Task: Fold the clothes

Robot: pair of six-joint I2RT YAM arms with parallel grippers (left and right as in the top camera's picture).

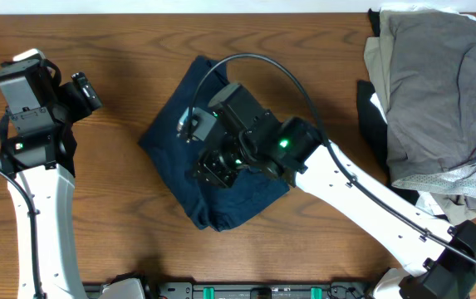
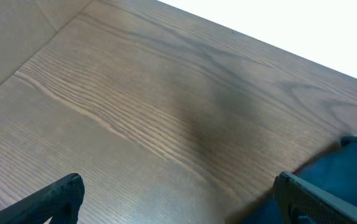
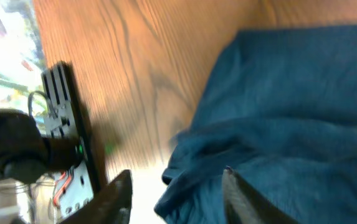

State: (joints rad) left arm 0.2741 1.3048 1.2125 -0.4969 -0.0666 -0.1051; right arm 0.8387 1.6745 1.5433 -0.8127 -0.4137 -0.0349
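Shorts (image 1: 169,145) edges on wood table (image 1: 121,208) | left fingers (image 2: 60,196) spread | right fingers (image 3: 117,196) parted at edge

We note a brown wood-grain table (image 1: 121,208), evenly lit; beyond its far edge lies a plain white surface (image 2: 278,18).

Shorts (image 1: 168,156) lie at centre of table (image 1: 121,208); garment pile (image 1: 437,91) at 2 o'clock, well apart; R gripper (image 1: 213,171) over shorts; L gripper (image 1: 88,90) at 10 o'clock.

Matt navy cloth shorts (image 1: 221,203) on smooth, grained wood table (image 1: 121,191).
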